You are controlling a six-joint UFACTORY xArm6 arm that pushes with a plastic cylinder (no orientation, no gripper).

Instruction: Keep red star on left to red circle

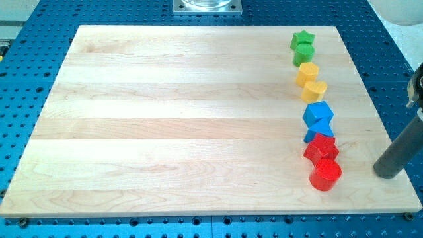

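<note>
Red star (321, 147) sits low on the view's right side of the board, touching the red circle (326, 174) just below it, so the star is above the circle and barely to its left, not clearly beside it.

Biggest thing first: the pale wooden board (185, 119) fills most of the frame, lying on a blue perforated table (26, 99). At the view's top edge a grey metal plate (207, 6) shows, cut off by the frame.

Next, the dark rod comes in from the view's right edge, slanting down, and my tip (386, 173) rests on the board at about the red circle's height, well apart from it on the right. There is no claw here, only the plain rod end, so nothing is open, closed or clamped.

Now the blocks, one column down the right side. Two blue ones are stacked close: a blue block (318, 114) and a second blue piece (320, 132) under it, shapes hard to make out. Above them a yellow heart (314, 91) touches a yellow block (307, 72). At the top a green block (303, 54) sits right under a green star (303, 39).
</note>
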